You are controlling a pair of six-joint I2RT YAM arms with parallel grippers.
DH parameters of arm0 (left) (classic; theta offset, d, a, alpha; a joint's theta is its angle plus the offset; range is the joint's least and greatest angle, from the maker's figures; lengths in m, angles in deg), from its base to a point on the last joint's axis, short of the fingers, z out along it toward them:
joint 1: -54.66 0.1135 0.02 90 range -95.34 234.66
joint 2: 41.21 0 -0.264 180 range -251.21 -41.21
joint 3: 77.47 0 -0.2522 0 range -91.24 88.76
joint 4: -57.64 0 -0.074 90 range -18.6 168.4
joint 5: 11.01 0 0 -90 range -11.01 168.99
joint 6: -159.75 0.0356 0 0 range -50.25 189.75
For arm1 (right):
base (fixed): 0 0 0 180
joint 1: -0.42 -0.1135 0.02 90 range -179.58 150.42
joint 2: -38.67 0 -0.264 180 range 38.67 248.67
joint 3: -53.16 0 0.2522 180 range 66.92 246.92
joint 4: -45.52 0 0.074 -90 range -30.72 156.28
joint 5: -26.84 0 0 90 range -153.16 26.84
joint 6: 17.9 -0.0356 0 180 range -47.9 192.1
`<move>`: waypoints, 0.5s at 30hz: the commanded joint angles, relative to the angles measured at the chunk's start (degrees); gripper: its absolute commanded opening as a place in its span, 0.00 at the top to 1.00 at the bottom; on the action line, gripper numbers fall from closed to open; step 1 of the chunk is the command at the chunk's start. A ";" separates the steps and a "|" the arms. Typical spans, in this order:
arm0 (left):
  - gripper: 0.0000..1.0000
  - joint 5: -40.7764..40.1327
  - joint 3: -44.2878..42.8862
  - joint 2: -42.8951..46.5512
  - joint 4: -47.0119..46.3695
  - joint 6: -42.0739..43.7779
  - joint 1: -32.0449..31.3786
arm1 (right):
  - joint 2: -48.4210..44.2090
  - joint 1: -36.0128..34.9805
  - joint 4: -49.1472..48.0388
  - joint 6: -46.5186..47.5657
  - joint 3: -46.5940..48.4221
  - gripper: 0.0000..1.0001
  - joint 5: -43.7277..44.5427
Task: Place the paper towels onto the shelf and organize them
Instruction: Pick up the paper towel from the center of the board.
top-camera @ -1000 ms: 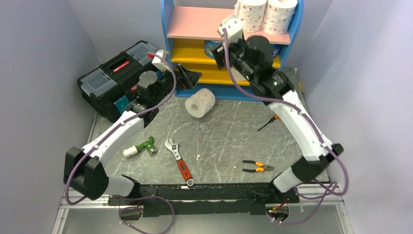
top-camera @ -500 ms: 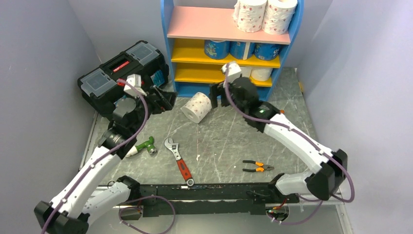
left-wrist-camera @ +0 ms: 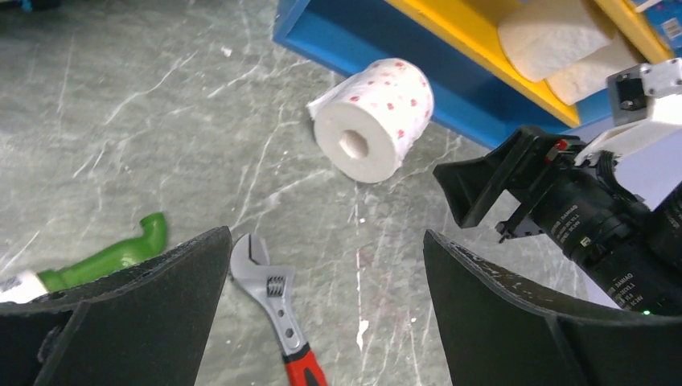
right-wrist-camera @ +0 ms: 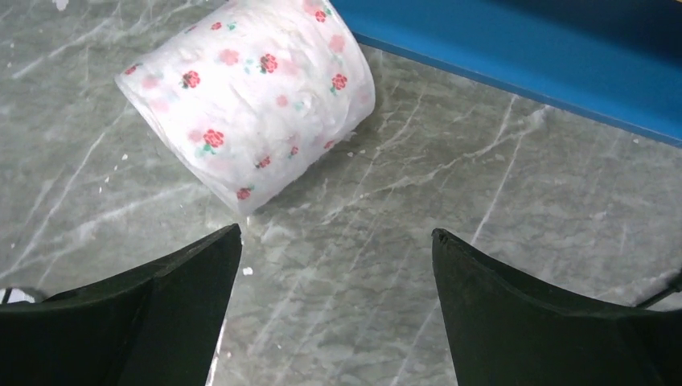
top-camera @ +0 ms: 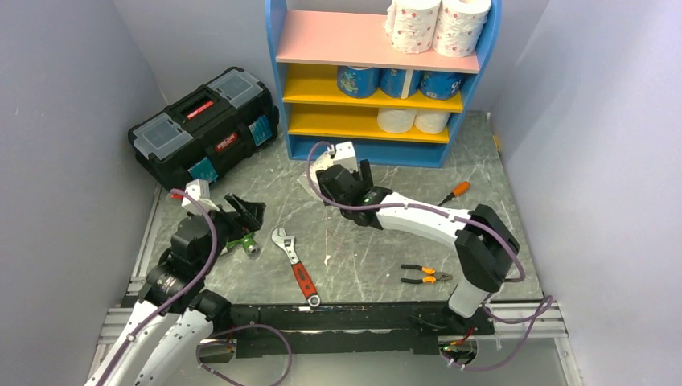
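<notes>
At about 8 o'clock on the table [top-camera: 386,181], nearest the arm bases, the left gripper [left-wrist-camera: 326,233] has its fingers spread wide with nothing between them. It touches nothing. A wrench [top-camera: 296,265] lies on the table just past it, toward 6 o'clock.

Further in, near the table's middle, one rose-dotted paper towel roll [left-wrist-camera: 371,119] lies on its side. In the left wrist view its long axis runs from 7 to 1 o'clock. The hollow core faces the left gripper and the far end points at the foot of the shelf [top-camera: 277,80].

The right gripper [right-wrist-camera: 336,232] hangs over this roll with its fingers wide apart and empty. The roll sits just ahead of them at 11 o'clock in the right wrist view.

At 12 o'clock stands the shelf. Its lower yellow board holds two plain white rolls [top-camera: 396,121] and its upper yellow board holds blue-wrapped rolls [top-camera: 358,80]. Its pink top board holds two dotted rolls [top-camera: 415,26] upright at the right end. A black toolbox [top-camera: 201,121] sits at 10 o'clock with its lid down.
</notes>
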 commanded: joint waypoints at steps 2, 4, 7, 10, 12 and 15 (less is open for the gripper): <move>0.05 -2.55 1.67 3.07 5.31 -2.06 0.23 | 4.00 -3.17 -7.33 -3.94 1.56 0.08 9.20; 0.05 -2.86 1.86 3.87 6.69 -2.03 0.22 | 6.10 -3.66 -7.04 -3.31 3.29 0.06 9.50; 0.04 -3.54 2.10 5.34 8.63 -2.03 0.22 | 8.17 -4.70 -7.99 -1.98 4.21 0.00 9.00; 0.04 -4.30 2.68 7.37 9.93 -2.11 0.28 | 9.47 -5.84 -9.03 -0.66 4.67 0.00 9.10; 0.04 -4.69 3.14 8.41 10.42 -2.21 0.23 | 10.70 -6.12 -8.81 -0.48 5.49 0.00 9.32; 0.04 -4.89 3.93 9.70 10.71 -2.38 0.24 | 14.00 -6.13 -7.18 -0.81 8.05 0.00 10.98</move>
